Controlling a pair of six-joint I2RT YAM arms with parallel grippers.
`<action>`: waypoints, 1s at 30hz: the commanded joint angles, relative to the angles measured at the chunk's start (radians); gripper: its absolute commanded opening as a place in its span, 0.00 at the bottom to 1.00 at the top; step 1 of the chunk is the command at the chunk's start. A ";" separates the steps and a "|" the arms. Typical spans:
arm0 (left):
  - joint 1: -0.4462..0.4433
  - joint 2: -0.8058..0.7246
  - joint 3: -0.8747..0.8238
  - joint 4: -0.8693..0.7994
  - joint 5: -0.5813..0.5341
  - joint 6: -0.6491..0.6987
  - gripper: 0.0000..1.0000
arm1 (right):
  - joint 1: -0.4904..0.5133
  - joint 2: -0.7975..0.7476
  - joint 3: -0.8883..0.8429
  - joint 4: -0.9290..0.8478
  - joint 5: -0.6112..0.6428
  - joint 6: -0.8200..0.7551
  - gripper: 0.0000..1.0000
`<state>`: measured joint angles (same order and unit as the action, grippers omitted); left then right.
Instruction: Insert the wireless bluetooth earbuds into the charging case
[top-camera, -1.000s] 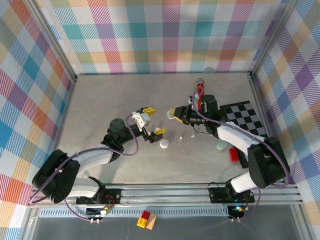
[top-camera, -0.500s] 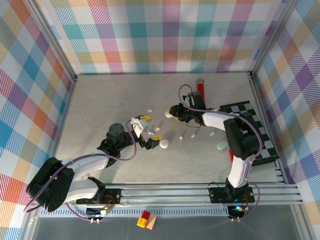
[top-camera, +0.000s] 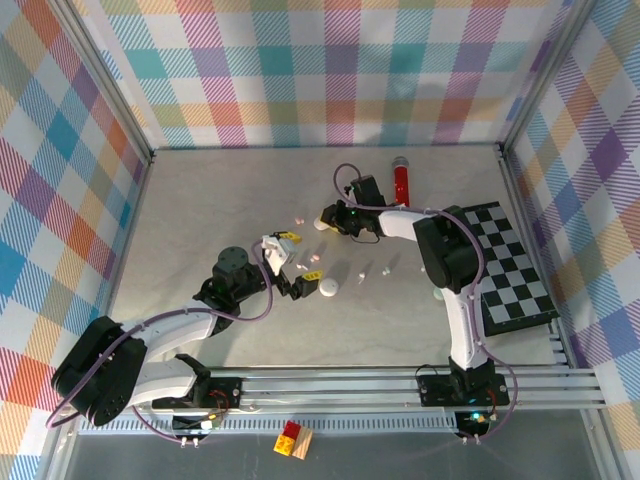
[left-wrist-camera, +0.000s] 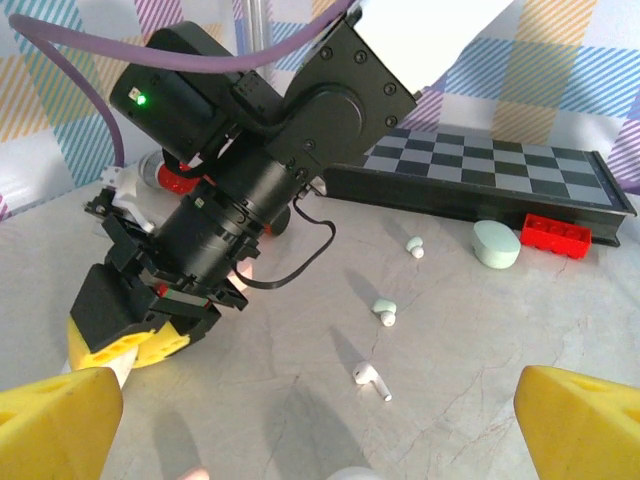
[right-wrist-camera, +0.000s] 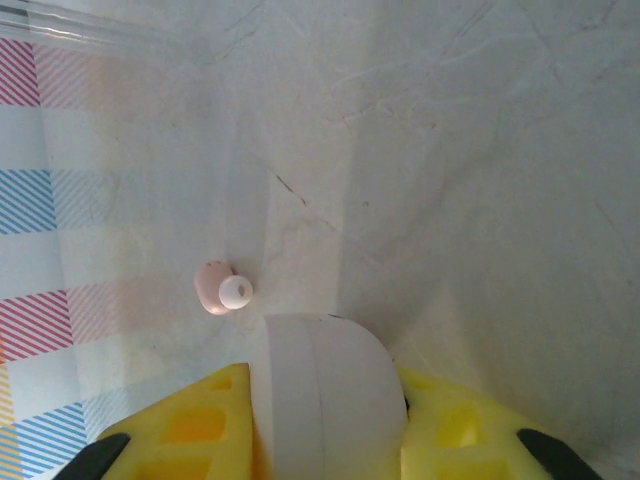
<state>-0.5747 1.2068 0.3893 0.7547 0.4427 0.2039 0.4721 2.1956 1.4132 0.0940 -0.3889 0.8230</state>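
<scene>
Right gripper (right-wrist-camera: 325, 440) clamped on white case (right-wrist-camera: 325, 375)
A pink earbud (right-wrist-camera: 220, 290) lies just beside it (on the table (right-wrist-camera: 480, 150)); the left gripper (left-wrist-camera: 320, 420) stands with jaws wide apart.

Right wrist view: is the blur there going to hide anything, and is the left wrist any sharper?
Right wrist: the white case between the yellow fingers is soft and washed out; the pink earbud beyond it is sharp. Left wrist: its own yellow fingertips blur, while the earbuds mid-table are crisp.
</scene>
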 joint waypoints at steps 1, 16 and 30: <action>0.001 -0.008 0.025 -0.024 -0.013 0.018 1.00 | 0.005 0.010 0.042 -0.091 0.024 -0.057 0.28; -0.058 0.075 0.099 -0.160 -0.150 0.044 1.00 | -0.031 -0.391 -0.241 -0.238 0.206 -0.279 0.74; -0.245 0.232 0.375 -0.786 -0.543 -0.280 0.97 | -0.089 -0.669 -0.519 -0.239 0.315 -0.277 0.74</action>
<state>-0.7906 1.4082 0.7025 0.1837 0.0090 0.0113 0.3901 1.5505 0.9115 -0.1436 -0.1032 0.5594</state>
